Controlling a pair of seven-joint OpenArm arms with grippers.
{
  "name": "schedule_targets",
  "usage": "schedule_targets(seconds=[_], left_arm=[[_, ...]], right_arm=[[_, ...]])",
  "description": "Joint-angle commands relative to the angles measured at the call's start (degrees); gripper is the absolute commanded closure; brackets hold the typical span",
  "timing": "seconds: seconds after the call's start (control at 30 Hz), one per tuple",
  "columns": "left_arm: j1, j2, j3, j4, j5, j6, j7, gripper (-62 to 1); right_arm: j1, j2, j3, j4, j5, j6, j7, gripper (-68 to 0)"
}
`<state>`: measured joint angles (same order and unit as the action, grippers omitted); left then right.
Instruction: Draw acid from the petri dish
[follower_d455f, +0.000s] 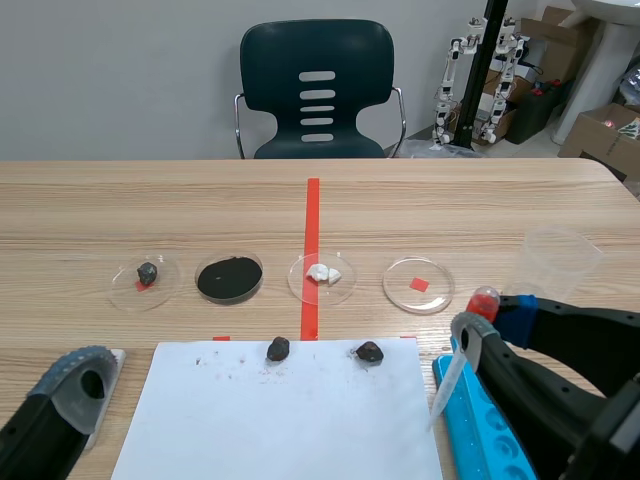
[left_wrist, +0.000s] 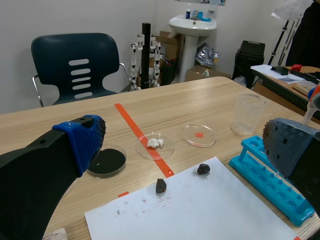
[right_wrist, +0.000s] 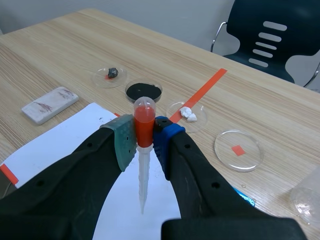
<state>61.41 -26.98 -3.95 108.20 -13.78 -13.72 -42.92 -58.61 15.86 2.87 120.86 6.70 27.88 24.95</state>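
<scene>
- The petri dish (follower_d455f: 400, 291) is shallow, round and clear. It is the rightmost of four dishes in a row across the tabletop (follower_d455f: 150, 200), and a small red square shows through its base. I cannot tell whether it holds any liquid.
- The pipette (right_wrist: 142, 160) is clear plastic, with a rounded bulb filled red-orange and a long stem tapering to a fine point.
- The right tool (right_wrist: 143, 141) is clamped on the pipette's bulb, with the grey-green pad on one side and the blue pad on the other. The bulb points up and the tip points down.
- In the scene view the right arm comes in low from the right. The pipette slants over the right edge of the white paper (follower_d455f: 290, 420), and its tip is in the air on the robot's side of the petri dish, apart from it.
- The left tool (left_wrist: 185, 142) is spread wide with nothing between its fingers. Its arm sits low at the near left of the tabletop, beside the paper's left edge.
- The other three dishes hold white lumps (follower_d455f: 322, 272), a black fill (follower_d455f: 230, 278) and a dark stone (follower_d455f: 147, 271).
- Two dark stones (follower_d455f: 278, 349) lie on the far edge of the paper.
- A blue rack (follower_d455f: 480, 440) lies just right of the paper, and a clear beaker (follower_d455f: 560, 262) stands right of the petri dish.
</scene>
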Motion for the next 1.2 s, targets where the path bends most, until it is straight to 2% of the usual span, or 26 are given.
schedule_targets(seconds=[0.0, 0.57, 0.9, 1.17], left_arm=[[0.31, 0.26, -0.04, 1.07, -0.35, -0.17, -0.76, -62.3], [0.31, 0.26, -0.04, 1.07, -0.35, -0.17, -0.79, -62.3], [0.31, 0.26, -0.04, 1.07, -0.35, -0.17, -0.76, -62.3], [0.31, 0.26, -0.04, 1.07, -0.35, -0.17, -0.76, -62.3]], right_arm=[[0.35, -0.15, 0.11, 0.92, 0.42, -0.20, 0.85, -9.3], [0.52, -0.15, 0.11, 0.92, 0.39, -0.46, 0.83, -9.3], [0.50, -0.15, 0.11, 0.92, 0.37, -5.68, 0.83, -9.3], [0.52, -0.17, 1.38, 0.92, -0.24, -6.08, 0.61, -9.3]])
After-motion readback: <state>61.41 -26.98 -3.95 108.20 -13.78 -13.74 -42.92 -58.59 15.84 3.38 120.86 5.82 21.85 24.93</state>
